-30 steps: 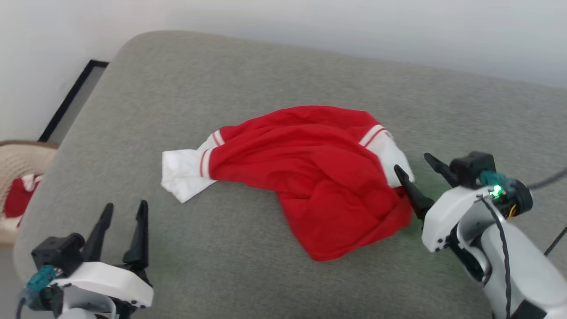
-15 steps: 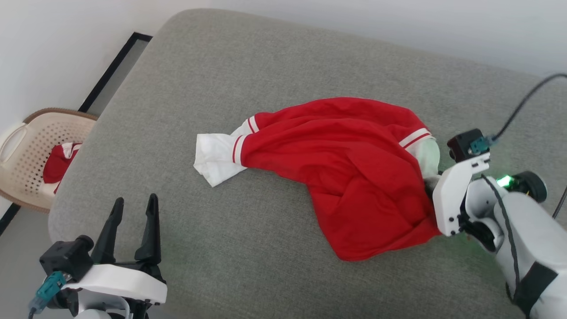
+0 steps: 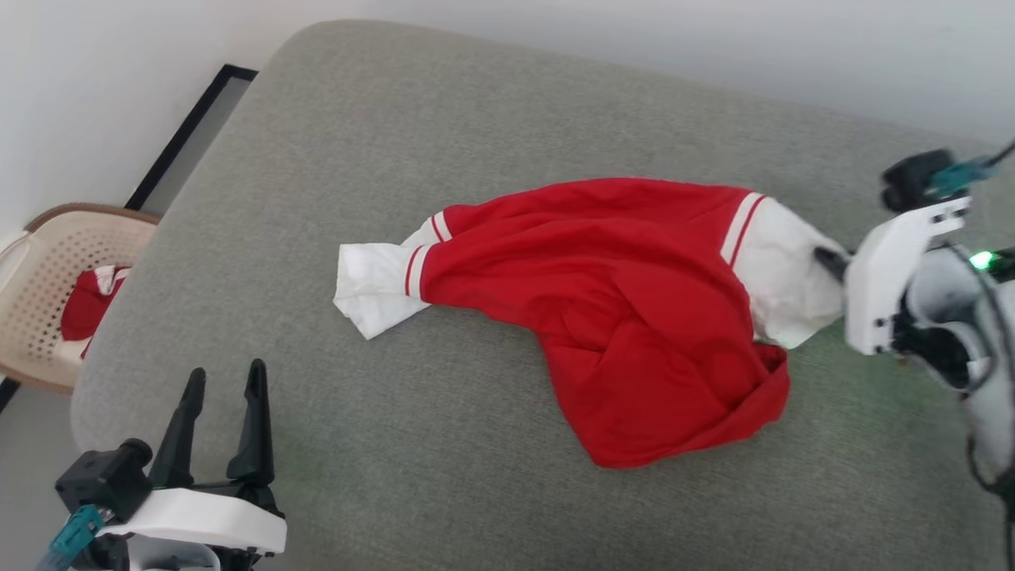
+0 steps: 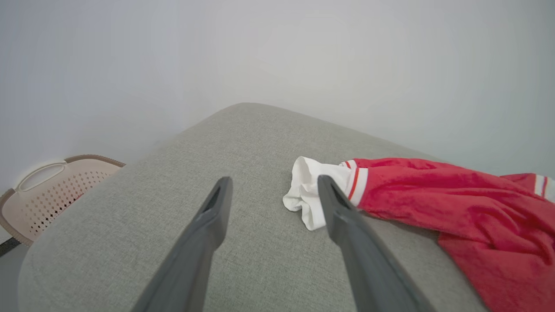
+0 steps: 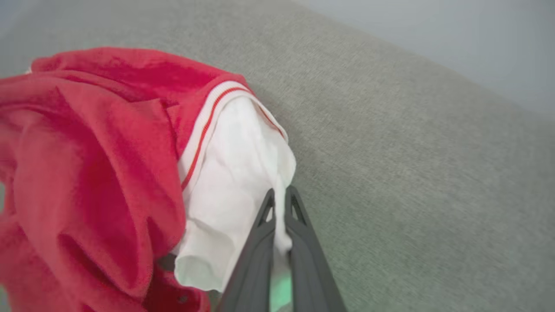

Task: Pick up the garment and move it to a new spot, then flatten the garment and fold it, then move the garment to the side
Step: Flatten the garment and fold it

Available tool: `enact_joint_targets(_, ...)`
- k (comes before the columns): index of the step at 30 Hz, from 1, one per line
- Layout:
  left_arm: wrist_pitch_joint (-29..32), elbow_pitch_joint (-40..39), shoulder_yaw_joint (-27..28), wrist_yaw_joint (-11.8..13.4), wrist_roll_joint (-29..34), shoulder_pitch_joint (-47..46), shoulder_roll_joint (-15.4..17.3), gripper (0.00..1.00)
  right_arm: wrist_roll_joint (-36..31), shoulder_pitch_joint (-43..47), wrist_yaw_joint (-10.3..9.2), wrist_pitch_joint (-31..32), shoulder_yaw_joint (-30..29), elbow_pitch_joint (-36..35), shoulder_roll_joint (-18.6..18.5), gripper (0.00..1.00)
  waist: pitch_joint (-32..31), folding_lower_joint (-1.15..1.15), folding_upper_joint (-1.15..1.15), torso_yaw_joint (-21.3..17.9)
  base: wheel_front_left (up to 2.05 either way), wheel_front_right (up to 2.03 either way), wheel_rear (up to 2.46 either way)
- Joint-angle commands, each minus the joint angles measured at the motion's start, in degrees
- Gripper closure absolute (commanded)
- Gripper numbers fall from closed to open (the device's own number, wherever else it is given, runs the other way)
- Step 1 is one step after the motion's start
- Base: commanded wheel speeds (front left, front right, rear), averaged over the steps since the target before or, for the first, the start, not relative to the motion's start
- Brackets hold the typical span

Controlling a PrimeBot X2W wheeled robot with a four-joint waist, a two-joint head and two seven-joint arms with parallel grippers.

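The left gripper (image 3: 225,371) is sitting at the lower left of the head view, its two dark fingers pointing up and standing well apart with nothing between them. The right arm (image 3: 936,317) is reaching in from the right edge, its white wrist turning the right gripper (image 3: 825,255) to point leftward. In the right wrist view the fingers of this gripper are pressing tightly together, pinching a fold of the white sleeve of the garment (image 5: 234,173).
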Motion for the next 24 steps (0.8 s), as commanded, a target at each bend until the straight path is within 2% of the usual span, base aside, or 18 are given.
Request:
enact_joint_targets(1,-0.4,0.0,0.6,-0.5,0.6,0.6,-0.4,0.00,0.4,1.6,-0.01,0.7,-1.0,-1.6,-1.1,1.00,-0.4,0.00,0.00,-0.9,0.00,0.00,0.00)
enact_joint_targets(6,-0.3,0.4,2.6,-1.6,1.7,1.0,-0.8,0.00,0.8,5.8,-0.01,4.2,-6.9,-10.0,-4.9,1.00,-0.9,0.00,0.00,-3.4,0.00,0.00,0.00)
enact_joint_targets(10,-0.3,0.8,3.6,-2.2,2.5,0.7,-1.1,0.00,-0.9,10.8,-0.01,8.2,-13.4,-15.3,-6.1,1.00,-1.2,0.00,0.00,-5.3,0.00,0.00,0.00)
enact_joint_targets(16,-0.3,1.5,4.4,-2.9,2.9,-0.1,-1.3,0.00,-3.8,19.1,-0.01,13.0,-22.6,-19.5,-3.8,1.00,-1.6,0.00,0.00,-7.2,0.00,0.00,0.00)
enact_joint_targets(21,-0.3,2.3,4.6,-3.1,2.9,-0.7,-1.4,0.00,-6.6,22.1,-0.01,11.8,-26.4,-17.4,-0.6,1.00,-1.6,0.00,0.00,-8.0,0.00,0.00,0.00)
enact_joint_targets(22,-0.3,2.4,4.6,-3.2,2.9,-0.8,-1.4,0.00,-6.9,22.1,-0.02,11.2,-26.8,-16.4,0.1,0.95,-1.7,0.00,0.00,-8.2,0.00,0.00,0.00)
enact_joint_targets(23,-0.3,2.6,4.6,-3.2,3.0,-0.9,-1.3,0.00,-7.3,22.1,-0.01,10.7,-26.8,-15.6,0.7,0.71,-1.8,0.00,0.00,-8.3,0.00,0.00,0.00)
enact_joint_targets(24,-0.3,2.6,4.6,-3.2,3.0,-0.9,-1.3,0.00,-7.3,22.1,-0.01,10.7,-26.8,-15.6,0.7,0.71,-1.8,0.00,0.00,-8.3,0.00,0.00,0.00)
